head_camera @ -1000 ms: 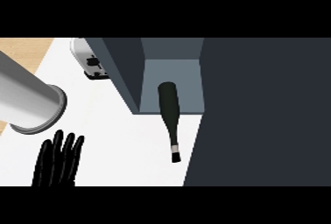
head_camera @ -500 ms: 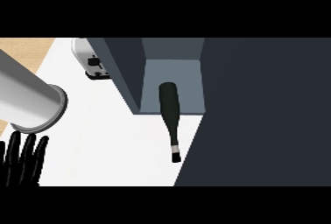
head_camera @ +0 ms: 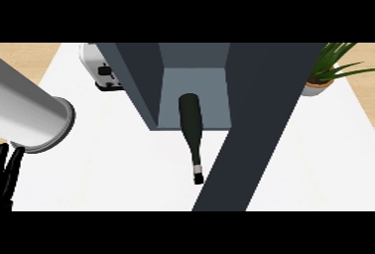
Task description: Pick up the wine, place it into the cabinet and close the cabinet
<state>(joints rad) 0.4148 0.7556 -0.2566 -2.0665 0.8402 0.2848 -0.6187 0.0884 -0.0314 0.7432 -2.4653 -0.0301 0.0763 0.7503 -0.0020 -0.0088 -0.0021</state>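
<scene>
The dark wine bottle (head_camera: 190,124) lies on its side, its base inside the open grey cabinet (head_camera: 192,82) and its neck pointing out over the white counter (head_camera: 124,173) towards me. No hand touches it. The cabinet's dark door (head_camera: 256,119) stands as a slanted panel just right of the bottle. My left hand (head_camera: 10,167) shows at the lower left edge, fingers straight and holding nothing, well left of the bottle. A grey cylinder (head_camera: 29,116) fills the left side. My right hand is not visible.
A toaster (head_camera: 102,72) stands at the back left beside the cabinet's side wall. A potted plant (head_camera: 326,74) sits at the back right, beyond the door.
My left hand has slid left until only fingers show at the view's edge. The dark door panel now covers less of the right side, uncovering the plant. The bottle has not moved.
</scene>
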